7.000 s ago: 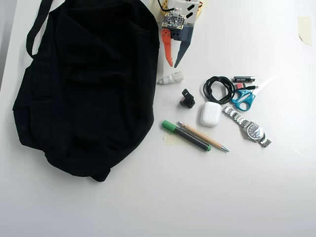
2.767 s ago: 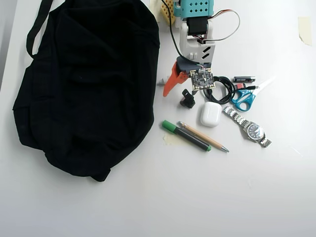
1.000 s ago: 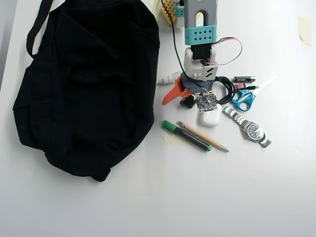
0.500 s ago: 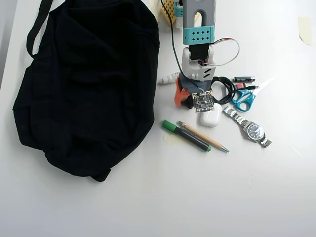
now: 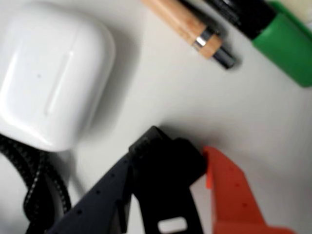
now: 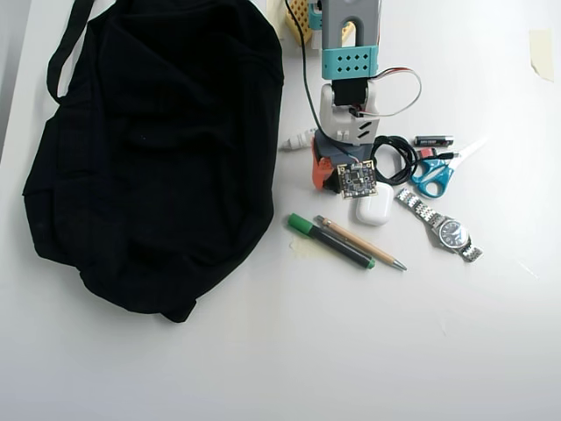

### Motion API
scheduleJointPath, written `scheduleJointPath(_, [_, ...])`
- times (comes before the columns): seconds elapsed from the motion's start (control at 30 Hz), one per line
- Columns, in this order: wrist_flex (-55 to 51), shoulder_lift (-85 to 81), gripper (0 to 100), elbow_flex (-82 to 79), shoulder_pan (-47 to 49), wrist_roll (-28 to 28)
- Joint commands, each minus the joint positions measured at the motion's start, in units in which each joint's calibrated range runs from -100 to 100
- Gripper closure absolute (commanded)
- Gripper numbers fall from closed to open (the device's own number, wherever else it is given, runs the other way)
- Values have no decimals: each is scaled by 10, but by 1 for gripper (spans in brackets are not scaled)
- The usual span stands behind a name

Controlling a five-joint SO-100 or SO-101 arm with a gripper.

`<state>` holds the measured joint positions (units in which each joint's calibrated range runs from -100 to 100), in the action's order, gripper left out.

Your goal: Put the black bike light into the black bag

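1. the pincer (image 5: 168,195) is closed around the black bike light (image 5: 165,168): in the wrist view the dark finger presses its left side and the orange finger (image 5: 231,195) touches its right side
2. the light sits on the white tabletop (image 6: 280,351) just below and right of the white earbud case (image 5: 51,73) in the wrist view; in the overhead view it is hidden under the arm, just up and left of the case (image 6: 375,210)
3. the black bag (image 6: 153,149) lies well to the left of the case in the overhead view, flopped flat, its strap (image 6: 68,44) running to the upper left
4. a coiled black cable (image 6: 399,158) touches the case's upper side, partly under the arm
5. blue scissors (image 6: 431,175) and a steel watch (image 6: 443,228) lie right of the case
6. a green-capped marker (image 6: 329,239) and a wooden pen (image 6: 364,244) lie side by side just below the case
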<state>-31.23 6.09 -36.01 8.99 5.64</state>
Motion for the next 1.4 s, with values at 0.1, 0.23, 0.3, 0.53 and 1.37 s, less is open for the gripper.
scheduleJointPath(0.1, [-64, -73, 98, 89, -14, 3])
scheduleJointPath(0.23, [-212, -113, 98, 203, -8, 3])
scheduleJointPath(0.3, [-287, -122, 98, 265, -1, 3])
scheduleJointPath(0.53, [-466, -147, 98, 431, -27, -3])
scheduleJointPath(1.37, [-84, -122, 98, 24, -435, 50])
